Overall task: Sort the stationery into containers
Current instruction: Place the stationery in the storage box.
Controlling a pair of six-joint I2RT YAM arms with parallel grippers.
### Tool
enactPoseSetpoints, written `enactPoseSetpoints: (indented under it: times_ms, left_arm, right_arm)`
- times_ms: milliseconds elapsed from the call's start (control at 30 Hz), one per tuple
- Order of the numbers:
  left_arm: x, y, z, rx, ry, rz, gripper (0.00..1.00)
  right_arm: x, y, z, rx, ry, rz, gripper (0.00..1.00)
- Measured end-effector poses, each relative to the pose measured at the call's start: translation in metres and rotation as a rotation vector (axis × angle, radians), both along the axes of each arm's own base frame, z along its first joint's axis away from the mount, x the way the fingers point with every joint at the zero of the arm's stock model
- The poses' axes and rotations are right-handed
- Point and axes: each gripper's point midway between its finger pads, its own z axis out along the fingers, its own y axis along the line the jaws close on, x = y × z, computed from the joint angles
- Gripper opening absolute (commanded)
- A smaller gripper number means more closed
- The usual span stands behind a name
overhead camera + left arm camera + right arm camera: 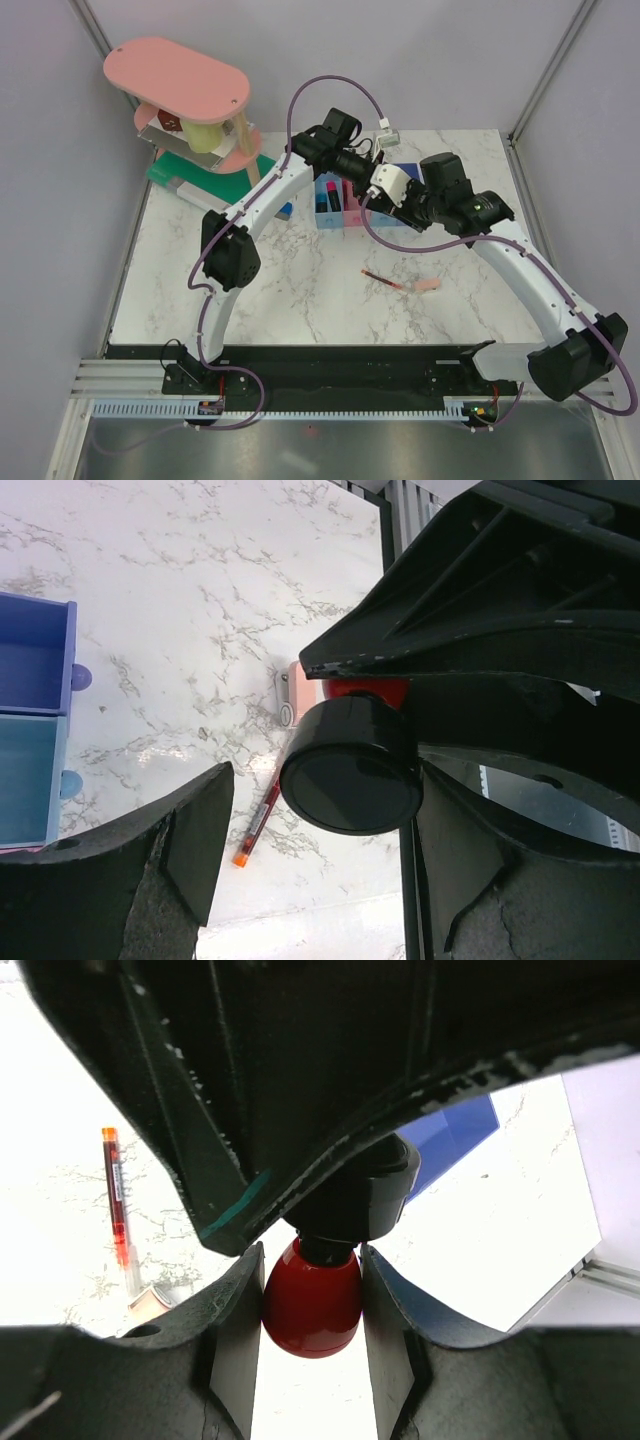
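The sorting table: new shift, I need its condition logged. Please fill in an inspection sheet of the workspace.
Surface: white marble-pattern table.
Job's things: thin red pen and pale pink eraser loose on the table; red-and-black knob held up; bins at the rear.
Clutter: pink oval-topped stand over green flat box, far left corner.
Grippers: right gripper shut on the knob's red end; left gripper open at its black cap.
Cables: purple cables loop off both arms.
Surroundings: grey walls, metal frame posts.

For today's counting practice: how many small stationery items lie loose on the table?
3: a red pen near the middle, a pink eraser just right of it, a blue block beside the left arm. The arms may hide more.
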Motion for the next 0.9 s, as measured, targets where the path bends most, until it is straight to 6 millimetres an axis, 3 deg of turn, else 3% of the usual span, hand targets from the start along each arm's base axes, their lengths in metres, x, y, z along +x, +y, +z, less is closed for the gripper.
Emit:
enactPoseSetpoints:
  times_ms: [367,700,900]
  left_arm:
    - [0.008,0.0,0.0,0.004,-0.02,0.02,0.79]
    - [0.024,0.001,-0.033,0.061,0.008,0.058,0.79]
    - [0.026,0.0,-0.038,0.071,0.009,0.065,0.79]
  right_arm:
    - [-0.005,0.001,0.01,0.029,-0.004,-0.005,0.0]
    - [-0.005,0.01,0.034,0.081,-0.034,0.008,0.0]
    - [-0.005,0.013,0.037,0.099,-0.035,0.012,0.0]
